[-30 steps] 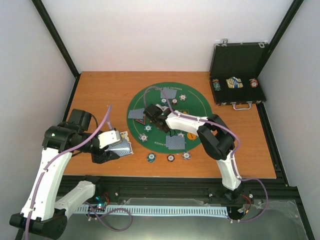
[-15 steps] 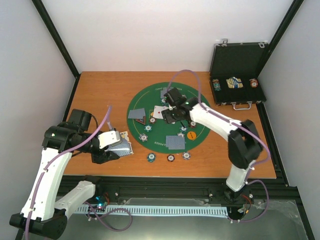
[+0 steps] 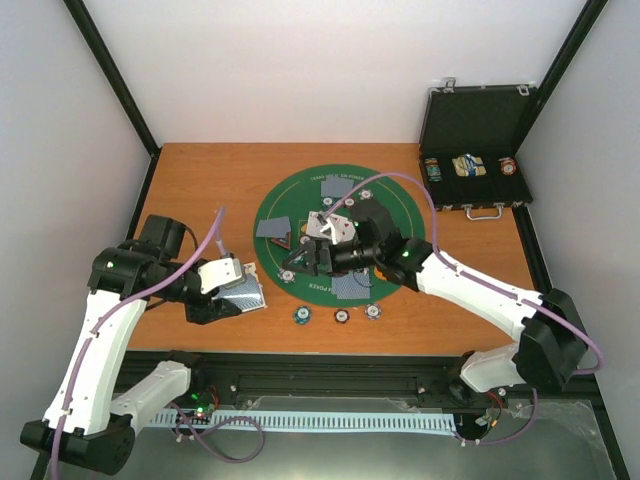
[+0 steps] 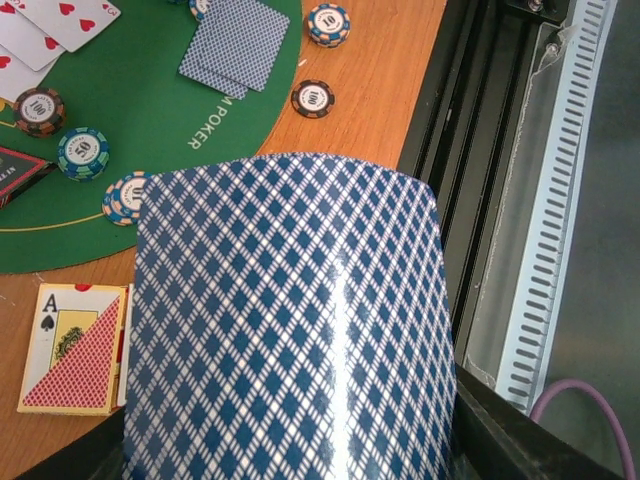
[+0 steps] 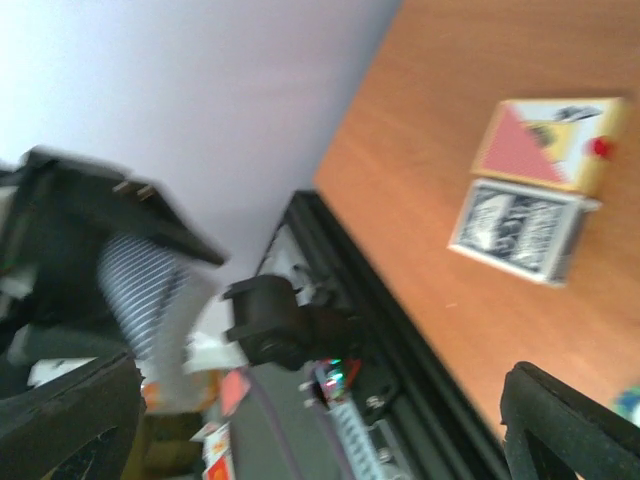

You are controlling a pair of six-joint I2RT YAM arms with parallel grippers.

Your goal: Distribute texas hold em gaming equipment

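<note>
1. At the near left of the table (image 3: pixel 200 190), the left gripper (image 3: pixel 232 298) is clamped on a deck of cards (image 4: pixel 290 330), just off the left rim of the round green mat (image 3: pixel 390 215).
2. The deck's blue diamond back faces the wrist camera and bows slightly. Its long axis runs straight out from the gripper, with the far short edge pointing toward the mat's near rim.
3. A card box (image 4: pixel 72 350) with an ace of spades on it lies flat on the wood just beside the deck.
4. A row of three chips (image 3: pixel 342 316) sits on the wood just outside the mat's near edge.
5. The right gripper (image 3: pixel 302 260) hangs over the near-left part of the mat. Its jaws are wide apart with nothing between them; the wrist view is blurred.
6. On the mat lie a face-down pair of cards (image 3: pixel 350 286), more chips (image 4: pixel 82 152), a black-and-red triangle marker (image 4: pixel 18 168) and face-up heart cards (image 4: pixel 60 18).
7. At the far right, a black case (image 3: pixel 475 120) stands open.
</note>
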